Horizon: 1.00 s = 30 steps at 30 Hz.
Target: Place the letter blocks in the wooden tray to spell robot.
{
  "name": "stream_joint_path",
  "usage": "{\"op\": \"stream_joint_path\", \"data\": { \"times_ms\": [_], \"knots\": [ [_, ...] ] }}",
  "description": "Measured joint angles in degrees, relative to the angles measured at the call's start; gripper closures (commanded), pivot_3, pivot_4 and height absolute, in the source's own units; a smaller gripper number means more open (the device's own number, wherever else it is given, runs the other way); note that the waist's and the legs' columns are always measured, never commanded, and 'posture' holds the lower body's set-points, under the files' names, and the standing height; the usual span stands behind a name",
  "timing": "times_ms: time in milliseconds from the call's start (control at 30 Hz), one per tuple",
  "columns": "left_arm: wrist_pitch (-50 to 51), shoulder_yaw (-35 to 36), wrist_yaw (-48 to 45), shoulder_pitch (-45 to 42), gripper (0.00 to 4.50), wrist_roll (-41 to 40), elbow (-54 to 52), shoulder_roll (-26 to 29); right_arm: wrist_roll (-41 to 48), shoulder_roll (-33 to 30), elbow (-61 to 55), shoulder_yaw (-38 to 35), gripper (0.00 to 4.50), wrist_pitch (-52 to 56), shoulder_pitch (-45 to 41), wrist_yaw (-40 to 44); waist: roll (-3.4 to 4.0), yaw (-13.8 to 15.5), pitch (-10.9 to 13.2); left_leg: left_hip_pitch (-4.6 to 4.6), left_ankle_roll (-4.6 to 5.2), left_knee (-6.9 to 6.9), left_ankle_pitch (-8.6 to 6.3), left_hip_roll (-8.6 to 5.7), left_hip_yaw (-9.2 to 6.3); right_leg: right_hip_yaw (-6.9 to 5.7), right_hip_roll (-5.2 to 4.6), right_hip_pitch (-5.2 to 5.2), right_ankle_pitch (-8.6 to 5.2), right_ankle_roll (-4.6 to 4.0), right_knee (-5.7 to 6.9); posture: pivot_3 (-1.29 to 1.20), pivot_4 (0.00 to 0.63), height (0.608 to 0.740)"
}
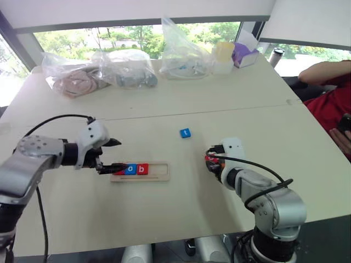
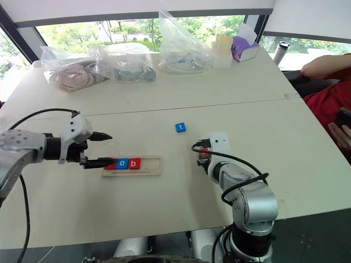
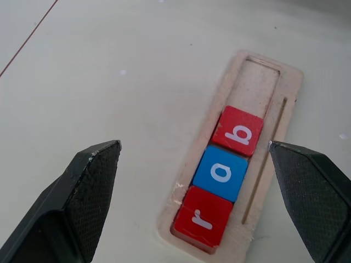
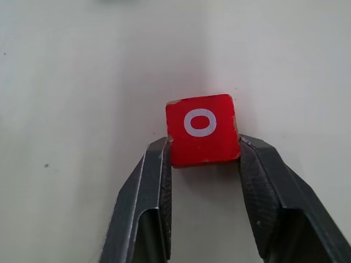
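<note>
The wooden tray (image 1: 159,171) lies on the white table, left of centre. Three letter blocks sit in its left part: a red r (image 3: 203,222), a blue a (image 3: 222,172) and a red b (image 3: 237,131). The tray's right part (image 3: 260,82) is bare. My left gripper (image 1: 109,156) hangs open at the tray's left end, its fingers (image 3: 90,186) wide apart and holding nothing. To the right, my right gripper (image 4: 204,148) is shut on a red o block (image 4: 201,129), low over the table. A blue t block (image 1: 185,132) lies alone behind the tray.
Several clear plastic bags (image 1: 126,68) line the far side of the table, beside a purple box (image 1: 244,55) and a pale cup (image 1: 223,55). A person's arm in a red sleeve (image 1: 329,71) rests at the right edge. A seam (image 1: 192,112) crosses the tabletop.
</note>
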Motion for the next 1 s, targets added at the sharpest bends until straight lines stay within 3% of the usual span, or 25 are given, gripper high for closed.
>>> {"op": "stream_joint_path", "data": {
  "times_ms": [100, 200, 267, 400, 467, 533, 600, 733, 1000],
  "knots": [
    [-1.0, -1.0, -1.4, -0.9, 0.00, 1.0, 1.8, 0.0, 1.2, 0.4, -0.3, 0.0, 0.04, 0.0, 0.0, 0.1, 0.00, -0.1, 0.0, 0.00, 0.00, 0.00, 0.00, 0.00, 0.00, 0.00, -0.01, 0.00, 0.00, 0.00, -0.01, 0.00, 0.150, 0.740],
    [-1.1, -1.3, -2.0, -1.0, 0.00, 1.2, 2.6, 0.0, 2.3, -1.0, -0.4, 0.0, 0.04, 0.0, -0.1, 0.4, 0.00, 0.0, 0.0, -0.02, 0.00, 0.02, 0.00, 0.00, -0.01, 0.00, -0.02, 0.01, 0.00, 0.00, -0.01, 0.00, 0.150, 0.740],
    [-1.3, -1.3, -2.5, -0.9, 0.00, 1.3, 2.7, 0.2, 3.5, -6.2, -0.5, -0.5, 0.04, 0.0, -0.8, 2.0, 0.02, 0.2, 0.0, -0.04, 0.00, 0.04, 0.00, -0.03, 0.02, 0.01, -0.06, 0.00, -0.02, -0.01, -0.04, 0.00, 0.150, 0.740],
    [-1.9, -1.1, -2.9, -0.6, 0.00, 1.6, 2.9, 0.3, 9.6, -24.0, -0.6, -2.2, 0.04, -3.3, -5.6, 13.3, 0.04, 0.2, 0.0, -0.05, 0.00, 0.02, 0.00, -0.06, 0.08, 0.04, -0.08, 0.01, -0.04, 0.00, -0.11, 0.00, 0.150, 0.740],
    [-1.9, -0.8, -2.9, -0.1, 0.00, 1.6, 2.9, 0.3, 12.6, -35.3, 2.2, -2.8, 0.04, -15.7, -3.9, 24.5, 0.03, 0.3, 0.0, -0.03, 0.01, -0.07, -0.01, -0.05, 0.03, -0.01, -0.05, 0.08, -0.07, 0.06, -0.22, 0.00, 0.150, 0.740],
    [-1.7, -0.6, -2.8, 0.6, 0.00, 1.6, 2.3, 0.3, 15.0, -42.8, 8.0, -4.3, 0.04, -32.4, 0.5, 38.2, 0.00, 0.3, 0.0, 0.00, 0.05, -0.18, -0.03, -0.01, -0.01, -0.07, 0.00, 0.18, -0.07, 0.10, -0.43, 0.00, 0.150, 0.740],
    [-1.7, -0.6, -2.5, 1.2, 0.00, 1.5, 1.6, 0.2, 17.4, -44.9, 14.3, -3.8, 0.04, -44.2, 2.7, 48.9, -0.01, 0.0, 0.1, 0.00, 0.09, -0.16, -0.05, 0.01, 0.04, -0.02, 0.03, 0.20, 0.02, 0.25, -0.46, 0.00, 0.150, 0.740],
    [-1.3, 0.9, -1.4, 3.3, 0.00, 1.1, -0.8, 0.2, 14.8, -47.7, 28.7, 2.5, 0.04, -63.9, -0.8, 61.1, -0.05, -0.7, 0.1, 0.00, 0.09, 0.02, -0.05, 0.00, 0.14, 0.04, -0.01, 0.22, 0.04, 0.23, -0.44, 0.00, 0.150, 0.740],
    [3.0, 5.7, 2.4, 8.8, 0.00, -0.7, -5.8, 0.1, 8.3, -44.6, 55.3, 11.3, 0.04, -86.6, -11.8, 72.0, -0.07, -0.6, 0.2, 0.08, 0.08, 0.06, -0.04, -0.01, 0.09, 0.05, -0.01, 0.35, 0.07, 0.24, -0.40, 0.00, 0.150, 0.740]
  ]
}}
